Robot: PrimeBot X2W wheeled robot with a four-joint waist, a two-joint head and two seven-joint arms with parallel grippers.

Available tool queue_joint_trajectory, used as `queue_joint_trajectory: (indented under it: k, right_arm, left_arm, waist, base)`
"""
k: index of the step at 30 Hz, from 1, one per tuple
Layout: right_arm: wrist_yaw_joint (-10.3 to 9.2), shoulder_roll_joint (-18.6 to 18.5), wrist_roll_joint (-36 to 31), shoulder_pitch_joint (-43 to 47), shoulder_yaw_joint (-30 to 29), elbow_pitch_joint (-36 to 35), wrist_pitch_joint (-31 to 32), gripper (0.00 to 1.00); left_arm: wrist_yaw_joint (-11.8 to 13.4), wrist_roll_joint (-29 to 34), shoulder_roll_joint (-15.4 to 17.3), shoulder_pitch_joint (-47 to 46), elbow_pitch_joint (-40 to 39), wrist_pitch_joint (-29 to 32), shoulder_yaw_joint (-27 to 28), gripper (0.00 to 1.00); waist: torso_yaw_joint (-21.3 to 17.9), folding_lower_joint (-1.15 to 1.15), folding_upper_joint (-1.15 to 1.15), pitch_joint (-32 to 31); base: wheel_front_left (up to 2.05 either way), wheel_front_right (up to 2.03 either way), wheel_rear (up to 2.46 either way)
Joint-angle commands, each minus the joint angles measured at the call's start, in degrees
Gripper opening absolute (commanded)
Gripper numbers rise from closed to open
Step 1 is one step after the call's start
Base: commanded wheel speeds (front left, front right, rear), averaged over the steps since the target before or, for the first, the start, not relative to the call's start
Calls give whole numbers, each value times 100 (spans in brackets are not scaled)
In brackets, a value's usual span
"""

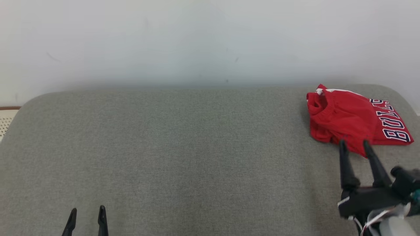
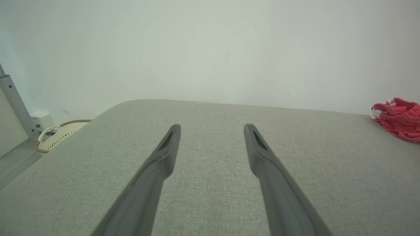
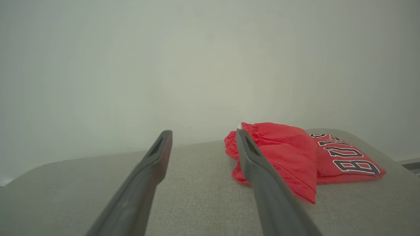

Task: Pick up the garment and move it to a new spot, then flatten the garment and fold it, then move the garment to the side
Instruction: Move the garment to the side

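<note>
A folded red garment (image 1: 354, 123) with dark "BULLS" lettering lies at the far right of the grey padded table (image 1: 183, 147). My right gripper (image 1: 356, 147) hovers just in front of it, open, its fingertips overlapping the near edge of the cloth with nothing between them. From the right wrist the garment (image 3: 295, 157) lies ahead and to the right of the spread fingers (image 3: 154, 154). At the table's near left my left gripper (image 1: 88, 214) is open and empty. The left wrist view has the garment (image 2: 398, 118) far off at the right edge.
A pale wall rises behind the table. A white perforated basket (image 2: 57, 136) with a brown rim stands on the floor past the table's left end, beside a grey metal post (image 2: 14, 105). The table's corners are rounded.
</note>
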Motion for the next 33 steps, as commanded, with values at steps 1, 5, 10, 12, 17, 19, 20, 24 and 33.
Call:
queue_joint_trajectory:
  k: [1,5,10,12,17,19,20,24,33]
  right_arm:
    - [-6,99,-222,302,-49,-236,52,100]
    - [-5,343,-792,829,-201,-637,190,100]
    - [-6,679,-1242,1219,-330,-1019,311,100]
    - [-6,823,-1401,1353,-352,-1154,383,100]
    - [-5,1019,-1568,1561,-394,-1299,485,100]
    - [-6,1052,-1633,1598,-399,-1319,518,100]
    - [-5,1058,-1666,1597,-385,-1333,535,100]
    - [-5,1091,-1720,1605,-387,-1364,581,100]
    - [-5,1129,-1749,1605,-375,-1385,601,100]
  left_arm:
    - [25,-67,22,87,2,8,8,100]
    - [32,-88,39,157,28,24,24,100]
    - [40,-147,42,208,39,43,39,100]
    - [37,-152,64,245,46,53,36,100]
    - [20,-150,127,293,73,99,11,100]
    - [5,-149,149,317,71,96,2,100]
    - [6,-141,158,325,81,95,4,100]
    - [1,-120,172,285,96,104,-39,100]
    - [13,-166,190,227,124,133,-74,100]
  waist:
    - [77,1,1,-53]
    - [133,1,1,-87]
    - [151,1,1,-111]
    - [144,1,1,-118]
    - [136,1,1,-155]
    - [129,1,1,-164]
    - [122,1,1,-165]
    - [115,1,1,-167]
    - [75,1,1,-153]
  base:
    - [0,0,0]
    - [0,0,0]
    - [0,0,0]
    - [0,0,0]
    - [0,0,0]
    - [0,0,0]
    - [0,0,0]
    - [0,0,0]
    - [0,0,0]
